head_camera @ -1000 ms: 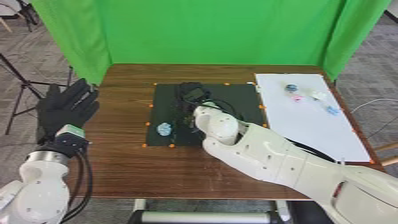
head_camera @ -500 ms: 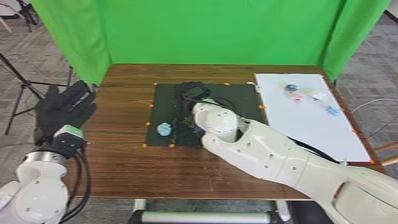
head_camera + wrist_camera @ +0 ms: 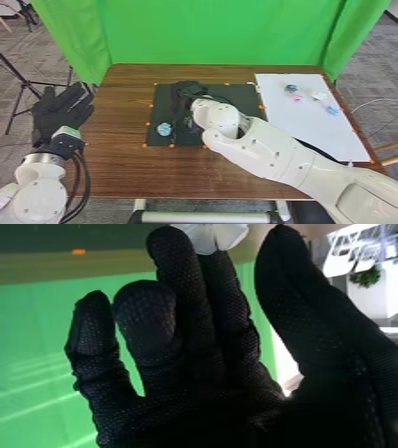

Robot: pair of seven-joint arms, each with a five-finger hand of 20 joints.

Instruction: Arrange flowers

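Right hand (image 3: 189,90) a touch farther across the black mat (image 3: 242,95); left hand (image 3: 60,111) slightly farther out.
From where I stand: over the last second, right hand has eased toward the mat's far edge, edging a little toward its far left corner, wrist following. Orange marker (image 3: 205,146) on the mat's near edge now out from behind the right arm (image 3: 258,150). Left hand has drifted a little away from the left edge of the table (image 3: 120,165).

Black-gloved hand (image 3: 187,90), white petals (image 3: 228,232) at fingertips
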